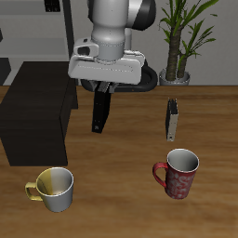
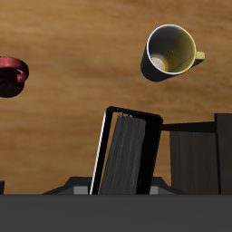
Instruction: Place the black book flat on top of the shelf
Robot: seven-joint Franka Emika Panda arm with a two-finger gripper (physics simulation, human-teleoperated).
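My gripper (image 1: 102, 89) is shut on the black book (image 1: 99, 112), gripping its upper end. The book hangs nearly upright, slightly tilted, above the table. It is close beside the shelf (image 1: 37, 112), a large matte black box with a flat top, and does not touch it. In the wrist view the black book (image 2: 127, 156) shows edge-on with dark grey pages between its black covers, and the shelf (image 2: 192, 159) is just beside it. Nothing lies on the shelf's top.
A slim grey-and-pale book (image 1: 173, 119) stands farther across the table. A yellow mug (image 1: 56, 188) and a red mug (image 1: 178, 174) stand near the table's front edge; both show in the wrist view (image 2: 169, 50) (image 2: 11, 75). A potted plant (image 1: 177, 65) stands at the back.
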